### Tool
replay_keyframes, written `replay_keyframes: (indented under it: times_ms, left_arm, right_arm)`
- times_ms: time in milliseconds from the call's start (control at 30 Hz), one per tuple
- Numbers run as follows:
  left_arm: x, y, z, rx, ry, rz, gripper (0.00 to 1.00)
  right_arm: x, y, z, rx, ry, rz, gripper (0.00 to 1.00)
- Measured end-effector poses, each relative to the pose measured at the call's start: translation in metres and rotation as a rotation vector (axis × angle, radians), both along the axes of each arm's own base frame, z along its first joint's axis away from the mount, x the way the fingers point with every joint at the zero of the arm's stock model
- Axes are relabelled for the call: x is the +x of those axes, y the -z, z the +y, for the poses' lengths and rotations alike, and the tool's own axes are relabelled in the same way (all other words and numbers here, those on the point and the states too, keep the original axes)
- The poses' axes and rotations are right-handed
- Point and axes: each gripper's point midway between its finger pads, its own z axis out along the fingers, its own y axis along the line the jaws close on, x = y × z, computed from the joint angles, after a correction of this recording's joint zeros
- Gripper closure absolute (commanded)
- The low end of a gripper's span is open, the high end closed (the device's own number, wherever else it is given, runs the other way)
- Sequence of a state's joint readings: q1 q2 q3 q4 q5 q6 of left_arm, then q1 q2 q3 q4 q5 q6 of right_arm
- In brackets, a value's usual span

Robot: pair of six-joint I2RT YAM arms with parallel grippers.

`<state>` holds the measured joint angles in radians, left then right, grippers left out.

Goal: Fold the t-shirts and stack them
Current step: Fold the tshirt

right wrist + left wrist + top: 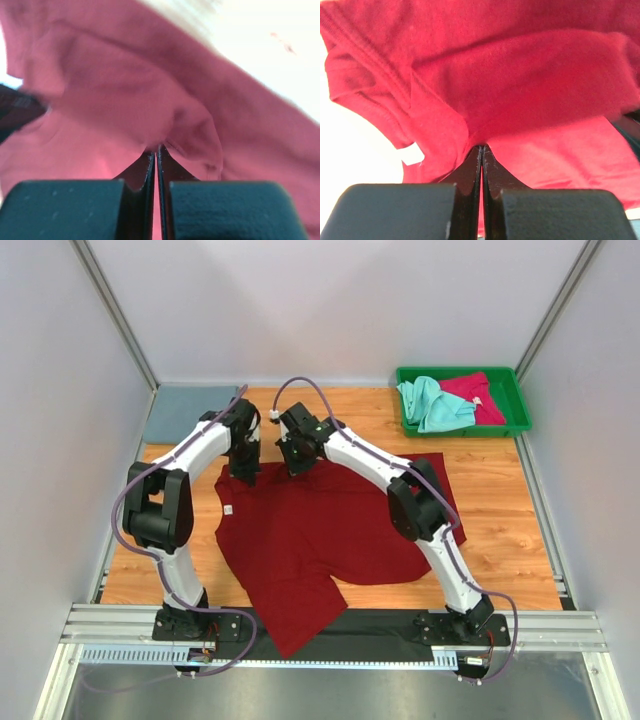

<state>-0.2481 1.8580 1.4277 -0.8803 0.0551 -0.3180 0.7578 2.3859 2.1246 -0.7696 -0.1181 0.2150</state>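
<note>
tray [465,429]: at 1 o'clock on the tabletop [500,530]; holds a crumpled mint shirt [432,403] and a pink shirt [478,395]
left pincer [243,478]: clamped on the red shirt [320,540], at its 12 o'clock edge
right pincer [298,470]: clamped on the same edge, near the left
red shirt: spread mid-tabletop
grey shirt [188,412]: folded, at 11 o'clock

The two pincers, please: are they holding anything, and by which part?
Both hold the dark red t-shirt: the left pincer and right pincer pinch its far edge.
</note>
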Motion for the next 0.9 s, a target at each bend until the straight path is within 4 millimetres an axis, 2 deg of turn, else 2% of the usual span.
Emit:
replay_keyframes:
  times_ms: [167, 300, 433, 667, 767, 900]
  left_arm:
    - [-0.01, -0.016, 0.003, -0.005, 0.022, -0.022, 1.0]
    - [-0.031, -0.025, 0.006, -0.013, 0.03, -0.018, 1.0]
    - [-0.054, -0.022, 0.011, -0.001, 0.03, 0.021, 1.0]
    - [-0.091, -0.02, 0.026, 0.048, 0.006, 0.09, 1.0]
    - [-0.104, -0.021, 0.03, 0.055, -0.01, 0.104, 1.0]
    - [-0.121, -0.021, 0.032, 0.056, -0.032, 0.124, 1.0]
  right_arm:
    - [-0.024, -0.033, -0.011, 0.04, -0.048, 0.026, 1.0]
    - [-0.046, -0.042, -0.02, 0.056, -0.08, 0.077, 1.0]
    - [-0.069, -0.037, -0.025, 0.068, -0.11, 0.157, 1.0]
    - [-0.12, -0.002, -0.039, 0.046, -0.125, 0.342, 1.0]
    - [-0.132, 0.006, -0.039, 0.048, -0.131, 0.385, 1.0]
    - [-0.141, 0.005, -0.036, 0.07, -0.132, 0.416, 0.95]
